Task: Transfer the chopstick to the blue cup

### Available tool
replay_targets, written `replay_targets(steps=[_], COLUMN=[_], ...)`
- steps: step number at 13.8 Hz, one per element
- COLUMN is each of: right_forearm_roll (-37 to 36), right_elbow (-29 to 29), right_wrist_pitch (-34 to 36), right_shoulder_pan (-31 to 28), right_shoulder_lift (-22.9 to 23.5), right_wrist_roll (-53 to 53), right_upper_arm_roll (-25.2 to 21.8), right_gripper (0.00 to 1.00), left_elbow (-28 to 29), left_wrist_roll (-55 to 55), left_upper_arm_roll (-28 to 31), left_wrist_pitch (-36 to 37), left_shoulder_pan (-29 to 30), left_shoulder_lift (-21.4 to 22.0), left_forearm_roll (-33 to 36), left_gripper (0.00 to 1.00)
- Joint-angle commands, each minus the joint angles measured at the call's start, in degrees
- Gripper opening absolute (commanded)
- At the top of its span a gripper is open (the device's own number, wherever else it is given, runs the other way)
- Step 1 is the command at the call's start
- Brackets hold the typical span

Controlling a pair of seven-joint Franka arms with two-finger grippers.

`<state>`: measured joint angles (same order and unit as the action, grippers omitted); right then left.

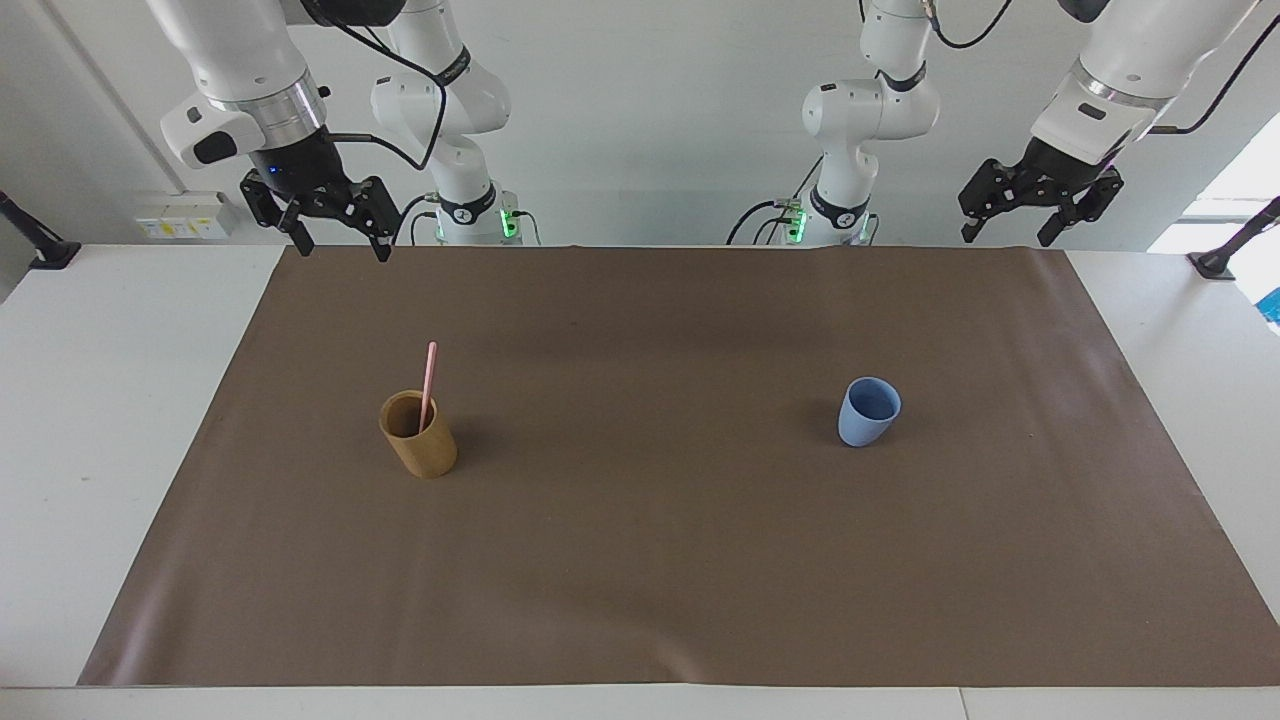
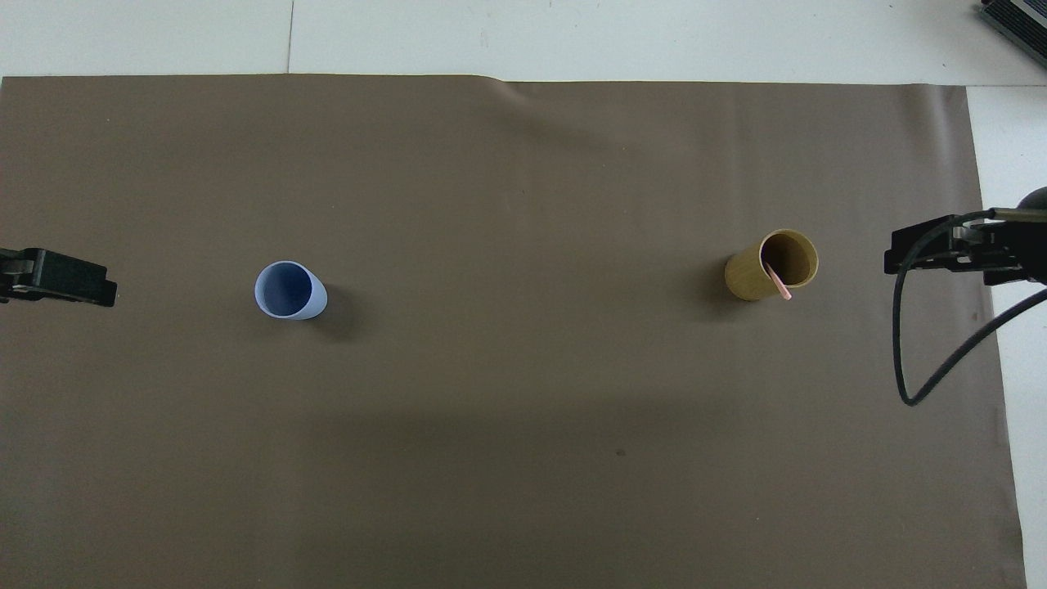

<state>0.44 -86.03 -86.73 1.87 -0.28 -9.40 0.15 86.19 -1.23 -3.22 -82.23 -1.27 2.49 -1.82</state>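
Nothing is grasped yet; my right pincer (image 1: 335,228) and left pincer (image 1: 1035,210) hang apart, empty, high over the counter's two ends; the thin pale-pink chopstick (image 1: 428,385) stands in the tan cylindrical cup (image 1: 418,434), well apart from the small light-blue plastic cup (image 1: 868,411); next, I judge, my left pincer moves toward the blue cup.

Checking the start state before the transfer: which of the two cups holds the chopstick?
The tan cup, toward the right arm's end, holds the chopstick; the blue cup is empty.
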Motion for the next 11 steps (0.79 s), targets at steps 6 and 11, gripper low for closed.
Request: replay_targets(steps=[6, 11], right_forearm_roll=[-0.18, -0.26], right_elbow=[-0.01, -0.36], right_wrist_pitch=[0.69, 0.69], right_shoulder_pan=[-0.29, -0.37], right_shoulder_lift=[-0.43, -0.43], right_wrist_roll=[-0.80, -0.80], right_upper_arm_roll=[0.20, 0.20], right_gripper=[1.00, 1.00], left_elbow=[2.31, 10.65], left_wrist_roll=[-0.09, 2.27], left_upper_arm_roll=[-0.20, -0.12], left_wrist_pitch=[-1.17, -17.39], left_shoulder_pan=[0.22, 0.39], left_shoulder_lift=[1.64, -0.98], left_forearm_roll=[-0.90, -0.90], left_gripper=[1.00, 1.00])
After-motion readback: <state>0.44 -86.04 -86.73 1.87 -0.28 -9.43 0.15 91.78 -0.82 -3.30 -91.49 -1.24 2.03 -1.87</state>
